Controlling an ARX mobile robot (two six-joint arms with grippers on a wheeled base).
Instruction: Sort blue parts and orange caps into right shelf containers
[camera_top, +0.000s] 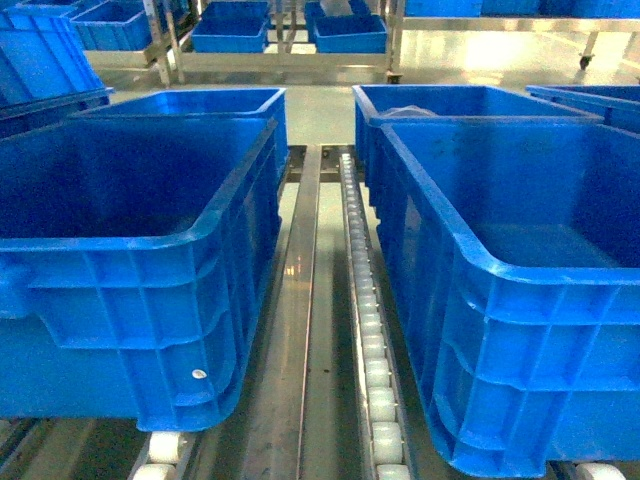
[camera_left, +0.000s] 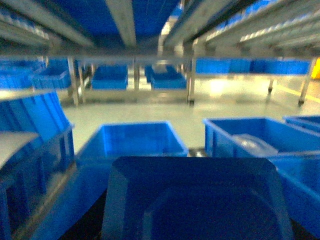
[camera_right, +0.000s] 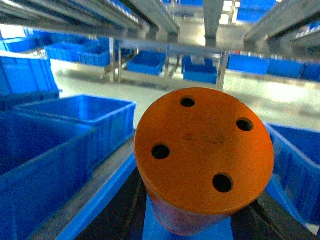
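Head view: no hand or arm in frame. Four large blue crates sit on a roller rack. Near left crate (camera_top: 130, 290) and near right crate (camera_top: 510, 300) stand apart, with a metal rail (camera_top: 295, 320) and a line of white rollers (camera_top: 365, 330) between them. A second crate stands behind each: far left crate (camera_top: 200, 105), far right crate (camera_top: 450, 105). More blue bins on a shelf frame (camera_top: 290, 30) across the pale floor.

Left wrist view: a dark blue part (camera_left: 197, 200) with chamfered corners fills the lower frame, directly in front of the left hand's camera. This hand is most likely pinching the part. Beyond the part, blurred blue crates (camera_left: 132, 140) and rack rails overhead.

Right wrist view: an orange cap (camera_right: 204, 155), flat end face with four round holes, sits right in front of the right hand. Dark finger parts (camera_right: 270, 215) flank its base on both sides; the hand appears to be pinching the cap. Blue crates (camera_right: 75, 120) lie to its left, below.
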